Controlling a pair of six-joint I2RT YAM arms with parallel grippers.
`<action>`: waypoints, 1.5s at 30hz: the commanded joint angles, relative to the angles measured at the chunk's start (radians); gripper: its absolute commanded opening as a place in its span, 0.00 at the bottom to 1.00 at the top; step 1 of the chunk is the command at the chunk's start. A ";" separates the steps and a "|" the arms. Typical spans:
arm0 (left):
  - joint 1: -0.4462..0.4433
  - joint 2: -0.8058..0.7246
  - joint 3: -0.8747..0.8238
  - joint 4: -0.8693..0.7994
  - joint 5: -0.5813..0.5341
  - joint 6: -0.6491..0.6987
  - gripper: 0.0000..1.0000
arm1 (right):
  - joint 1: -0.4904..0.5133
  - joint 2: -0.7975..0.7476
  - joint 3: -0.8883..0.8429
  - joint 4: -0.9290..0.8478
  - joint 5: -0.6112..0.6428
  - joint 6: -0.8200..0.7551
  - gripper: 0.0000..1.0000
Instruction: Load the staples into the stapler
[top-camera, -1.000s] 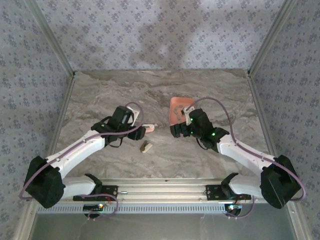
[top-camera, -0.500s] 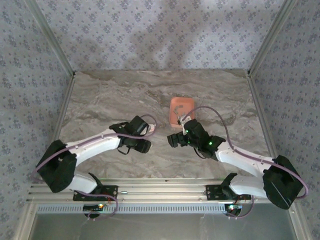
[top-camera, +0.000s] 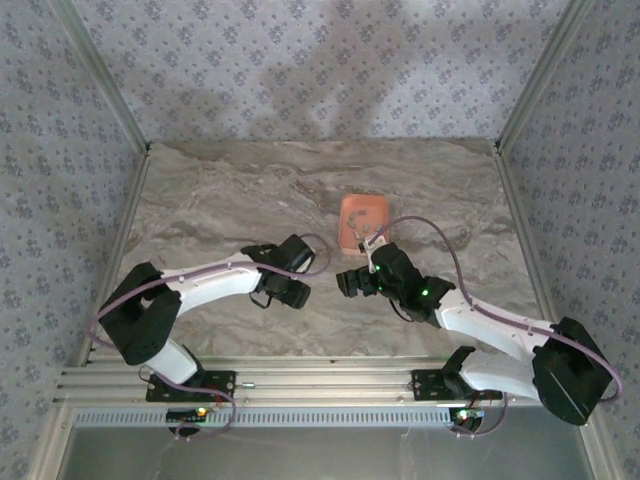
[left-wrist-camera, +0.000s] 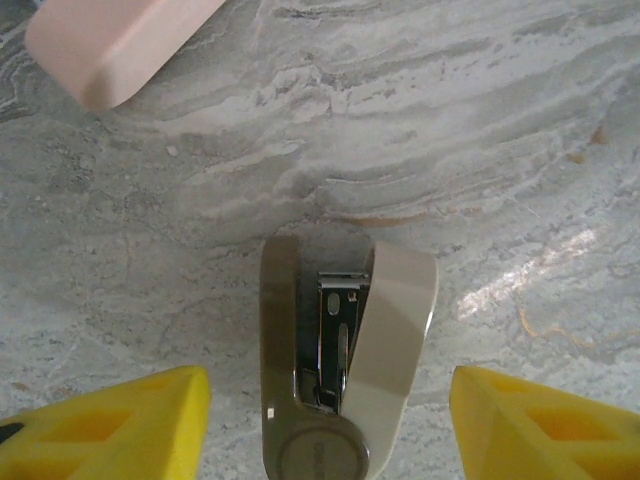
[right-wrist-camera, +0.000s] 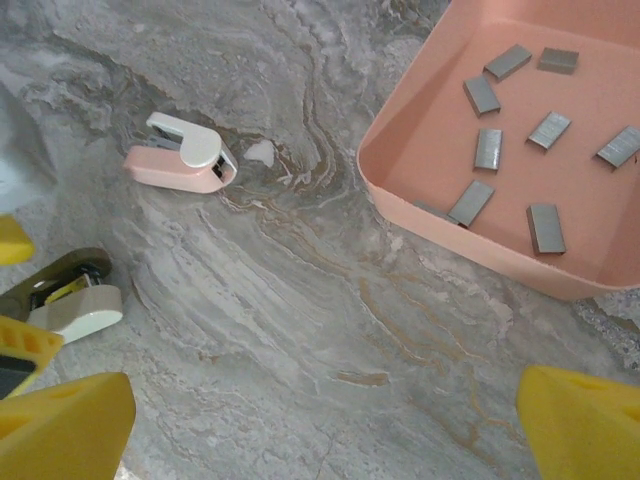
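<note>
A beige-and-olive stapler (left-wrist-camera: 340, 370) lies on its side on the marble table, its metal magazine showing. My left gripper (left-wrist-camera: 325, 388) is open and straddles it, one yellow finger (left-wrist-camera: 110, 425) on each side, not touching it. The same stapler (right-wrist-camera: 65, 300) sits at the lower left of the right wrist view. Several grey staples (right-wrist-camera: 485, 148) lie loose in the salmon tray (right-wrist-camera: 440, 225). My right gripper (right-wrist-camera: 325, 400) is open over bare marble, nearer than the tray and to its left. From above, the left gripper (top-camera: 292, 290) and right gripper (top-camera: 350, 280) face each other.
A second, pink-and-white stapler (right-wrist-camera: 180, 155) lies on the marble beyond the beige one, its end also at the top left of the left wrist view (left-wrist-camera: 110, 45). The salmon tray (top-camera: 362, 215) stands mid-table. Patterned walls enclose the table on three sides.
The left arm has swung right and come down over the beige stapler. The right gripper has pulled back from over the tray toward the near side.
</note>
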 joint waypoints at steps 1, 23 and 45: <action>-0.005 0.019 0.034 -0.003 -0.024 -0.011 0.63 | 0.004 -0.039 -0.015 0.024 0.014 0.015 1.00; -0.014 0.070 0.024 0.053 -0.014 -0.030 0.50 | 0.005 -0.065 -0.043 0.048 0.000 0.008 1.00; -0.020 -0.008 -0.050 0.119 -0.029 -0.019 0.39 | 0.008 -0.104 -0.080 0.077 -0.001 0.006 1.00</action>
